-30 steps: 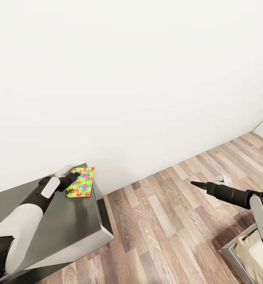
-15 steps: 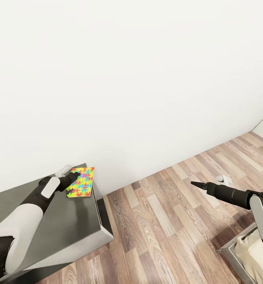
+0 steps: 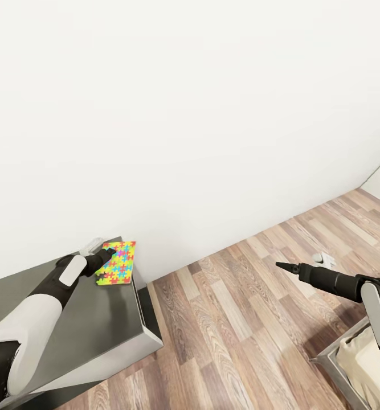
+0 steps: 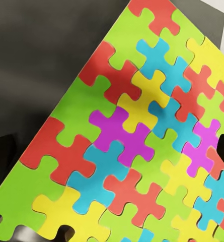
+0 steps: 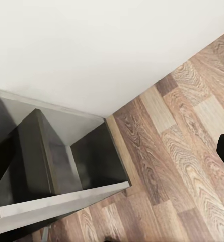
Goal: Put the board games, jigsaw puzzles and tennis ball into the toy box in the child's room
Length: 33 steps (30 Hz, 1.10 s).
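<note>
Left fingers (image 3: 106,254) on jigsaw puzzle (image 3: 118,263), table (image 3: 107,310) corner

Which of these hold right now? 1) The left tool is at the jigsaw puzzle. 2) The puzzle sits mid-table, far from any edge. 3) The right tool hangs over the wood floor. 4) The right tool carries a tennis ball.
1) True: the left tool is on the jigsaw puzzle.
2) False: the puzzle lies at the far corner of the table, beside the wall.
3) True: the right tool is over the wood floor.
4) False: nothing shows at its tip.
</note>
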Tool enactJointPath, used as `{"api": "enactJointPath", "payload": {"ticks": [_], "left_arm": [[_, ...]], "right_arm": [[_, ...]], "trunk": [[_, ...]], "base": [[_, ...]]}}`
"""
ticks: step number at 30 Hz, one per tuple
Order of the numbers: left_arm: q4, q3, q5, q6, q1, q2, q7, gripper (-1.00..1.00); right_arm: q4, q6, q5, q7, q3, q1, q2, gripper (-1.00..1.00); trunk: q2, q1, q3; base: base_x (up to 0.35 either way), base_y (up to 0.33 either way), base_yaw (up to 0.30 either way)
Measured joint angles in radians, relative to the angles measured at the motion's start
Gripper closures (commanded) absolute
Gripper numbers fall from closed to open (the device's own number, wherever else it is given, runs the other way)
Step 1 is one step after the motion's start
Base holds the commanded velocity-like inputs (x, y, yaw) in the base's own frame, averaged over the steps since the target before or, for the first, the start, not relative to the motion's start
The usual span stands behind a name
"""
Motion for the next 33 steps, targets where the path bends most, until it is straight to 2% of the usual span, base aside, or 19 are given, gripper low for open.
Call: {"api": "enactJointPath", "payload": {"ticks": [19, 33], "left_arm": [[-0.001, 0.000, 0.000, 0.000, 0.000, 0.000, 0.000, -1.00], [-0.002, 0.001, 0.000, 0.000, 0.000, 0.000, -0.001, -1.00]], "right_arm": [[0.000, 0.000, 0.001, 0.000, 0.000, 0.002, 0.000, -1.00], [0.000, 0.000, 0.000, 0.000, 0.001, 0.003, 0.001, -1.00]], "trunk": [[0.000, 0.000, 0.000], [0.000, 0.000, 0.000]], "base": [[0.000, 0.000, -0.007], [0.000, 0.000, -0.092]]}}
